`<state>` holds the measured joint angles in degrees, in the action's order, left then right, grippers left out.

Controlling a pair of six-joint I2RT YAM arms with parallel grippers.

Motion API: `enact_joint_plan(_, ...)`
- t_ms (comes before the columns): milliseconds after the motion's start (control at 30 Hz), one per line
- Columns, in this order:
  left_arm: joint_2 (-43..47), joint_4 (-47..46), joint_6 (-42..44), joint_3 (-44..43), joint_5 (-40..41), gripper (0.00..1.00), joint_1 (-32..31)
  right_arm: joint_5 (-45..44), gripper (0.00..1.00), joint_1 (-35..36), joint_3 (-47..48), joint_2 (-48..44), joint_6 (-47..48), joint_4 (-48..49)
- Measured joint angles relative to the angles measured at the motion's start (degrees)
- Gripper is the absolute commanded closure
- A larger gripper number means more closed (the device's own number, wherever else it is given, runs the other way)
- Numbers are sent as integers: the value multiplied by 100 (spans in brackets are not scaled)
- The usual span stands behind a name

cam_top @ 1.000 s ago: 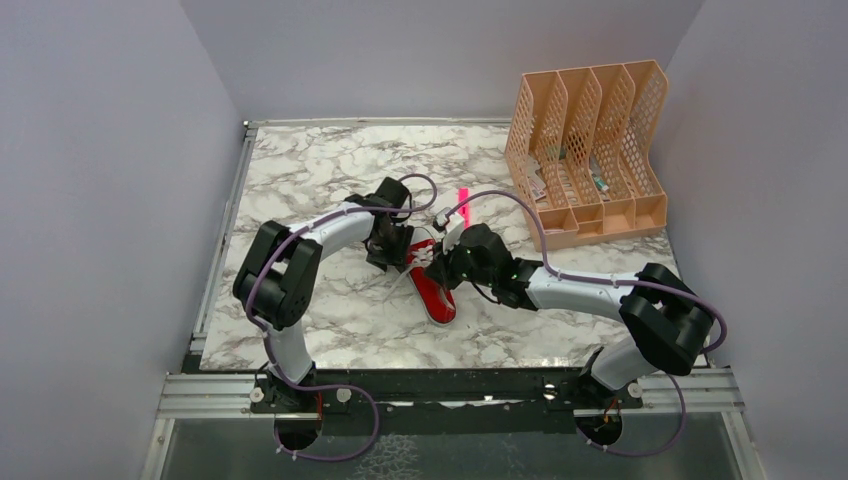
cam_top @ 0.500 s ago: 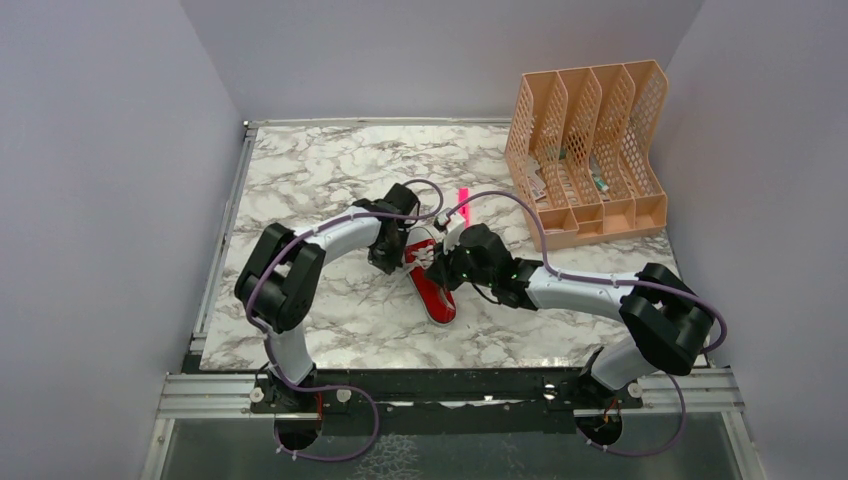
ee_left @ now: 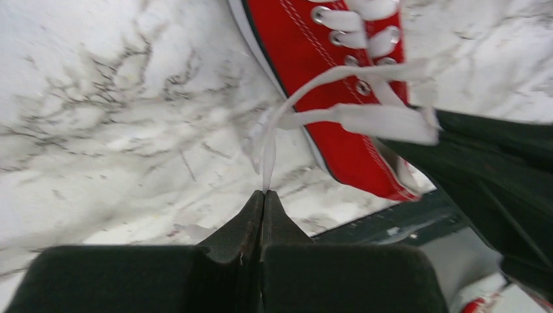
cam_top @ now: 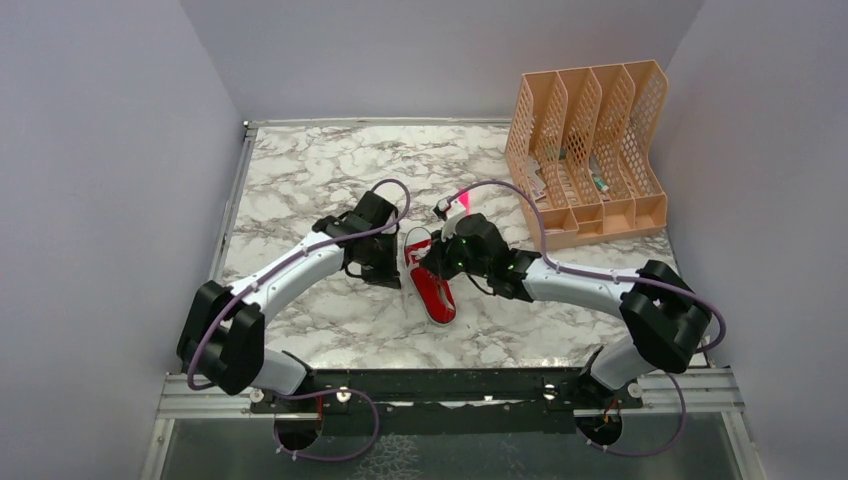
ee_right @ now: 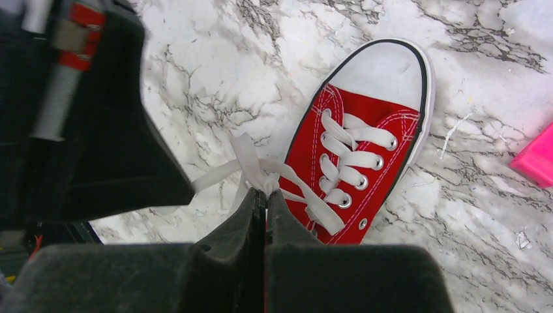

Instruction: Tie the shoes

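The marble table (cam_top: 300, 180) carries a peach file organiser (cam_top: 590, 140) at its far right and, near the middle, the red sneaker (cam_top: 435, 290); the sneaker lies flat on its sole, its long axis running from the white toe cap at the far end to the heel at the near end, swung slightly rightward toward the heel; a pink marker (cam_top: 464, 197) lies just beyond it on the table; the sneaker sits between the two arms, both about equally near, so the left gripper (ee_left: 263, 193) has it to its right and the right gripper (ee_right: 264, 193) has it to its left; the left jaws are closed on the end of one strand of the white laces (ee_left: 365, 120), which loops over to the crossing held in the right jaws; the right jaws are closed where the strands cross beside the upper; the coming pull likely has to go outward, across that long axis
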<state>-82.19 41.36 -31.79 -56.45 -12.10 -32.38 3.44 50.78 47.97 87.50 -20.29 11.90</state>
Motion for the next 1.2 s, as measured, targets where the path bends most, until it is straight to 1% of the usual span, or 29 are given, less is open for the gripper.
enact_joint_plan(133, 382, -339, -640, 249, -612, 100, 0, 35, 99, -59, 138, 68, -85, -203)
enact_joint_plan(233, 546, -922, -1263, 675, -1158, 100, 0, 79, 99, -79, 264, 122, -122, -339)
enact_joint_plan(333, 592, -1421, -1843, 1019, -1513, 100, 0, 138, 99, -96, 402, 164, -136, -535)
enact_joint_plan(533, 811, -3008, -3438, 1971, -1980, 100, -2, 273, 99, -98, 553, 199, -90, -885)
enact_joint_plan(667, 876, -3654, -4205, 2164, -1958, 100, -92, 348, 99, -101, 693, 219, 83, -1082)
enact_joint_plan(900, 931, -4441, -5084, 2181, -1602, 100, -452, 396, 99, -109, 800, 273, 341, -1226)
enact_joint_plan(933, 901, -4686, -5327, 2223, -1484, 100, -533, 396, 99, -129, 813, 280, 361, -1228)
enact_joint_plan(1100, 577, -5263, -5890, 2457, -1141, 100, -901, 437, 99, -138, 822, 284, 428, -1268)
enact_joint_plan(1133, 525, -5346, -5965, 2476, -1088, 96, -940, 444, 99, -138, 822, 284, 437, -1285)
enact_joint_plan(1167, 463, -5410, -6013, 2481, -1049, 88, -973, 448, 99, -140, 822, 284, 455, -1294)
enact_joint_plan(1200, 417, -5449, -6039, 2481, -1032, 74, -988, 448, 99, -146, 822, 284, 479, -1300)
